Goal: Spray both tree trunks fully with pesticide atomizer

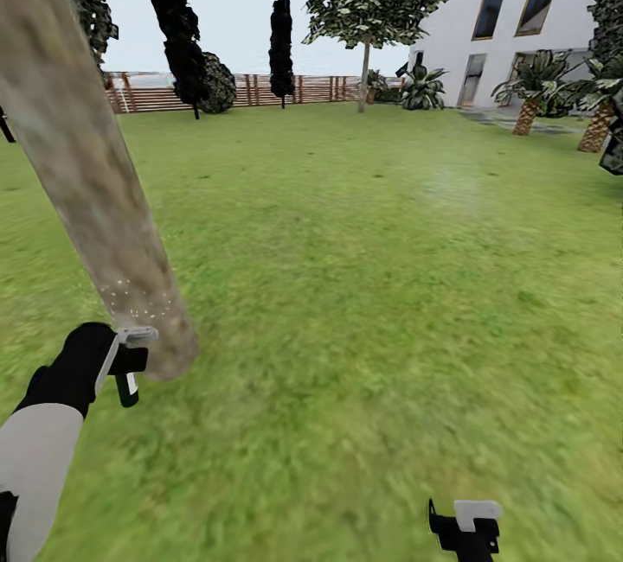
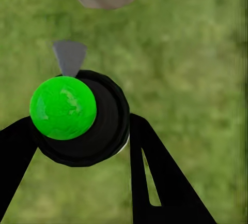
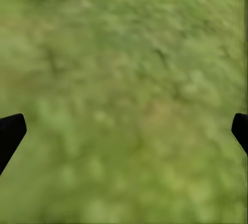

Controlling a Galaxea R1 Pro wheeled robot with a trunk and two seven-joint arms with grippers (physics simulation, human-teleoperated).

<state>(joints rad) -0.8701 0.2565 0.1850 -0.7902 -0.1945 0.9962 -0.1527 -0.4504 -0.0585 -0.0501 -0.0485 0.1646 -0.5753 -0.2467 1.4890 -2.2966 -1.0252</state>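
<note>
1. Right gripper (image 1: 467, 526) hangs low over the lawn (image 1: 363, 285), fingers spread wide, holding nothing.
2. Left gripper (image 1: 128, 363) is clenched around the atomizer (image 2: 85, 118), a dark bottle with a green cap; its nozzle points toward the base of the tree trunk (image 1: 86, 173), just beside it.
3. White pesticide specks (image 1: 130, 298) dot the lower trunk only; the bark higher up looks bare.
4. Judged progress: pickup done, first trunk partly covered.
5. Remaining: finish this trunk, then treat the second tree (image 1: 368, 9), well apart near the fence (image 1: 260, 88).

pesticide atomizer (image 1: 130, 363) just before tree trunk (image 1: 86, 173)
</note>
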